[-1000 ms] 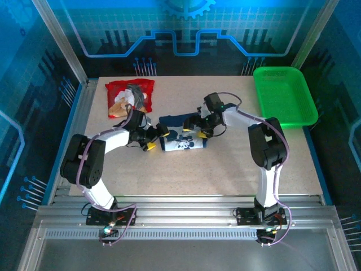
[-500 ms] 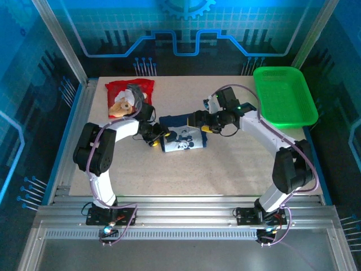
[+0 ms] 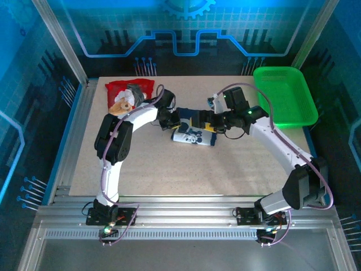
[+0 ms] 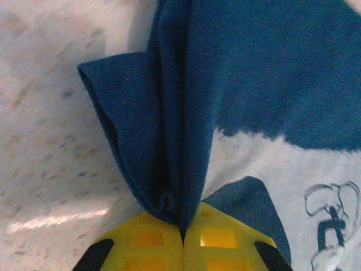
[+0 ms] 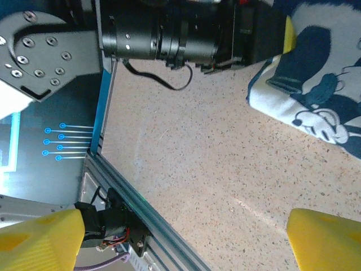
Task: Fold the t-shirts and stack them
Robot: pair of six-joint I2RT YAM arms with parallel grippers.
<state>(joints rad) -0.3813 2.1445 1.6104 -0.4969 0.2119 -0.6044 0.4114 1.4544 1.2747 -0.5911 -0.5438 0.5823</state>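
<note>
Near mid-frame on the counter (image 3: 197, 175), pinches a raised fold of the navy t-shirt (image 3: 194, 135) with the left tool (image 4: 181, 240) pressed together, holds the right tool (image 5: 180, 237) spread nearby, and likely meets soft, light, sagging cloth, best gripped at doubled edges.

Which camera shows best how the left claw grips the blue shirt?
The left wrist view: the left gripper has its yellow fingers shut on a fold of the navy t-shirt. The top view shows the whole shirt, but the pinch is tiny there. The right wrist view catches a printed corner of it.
</note>
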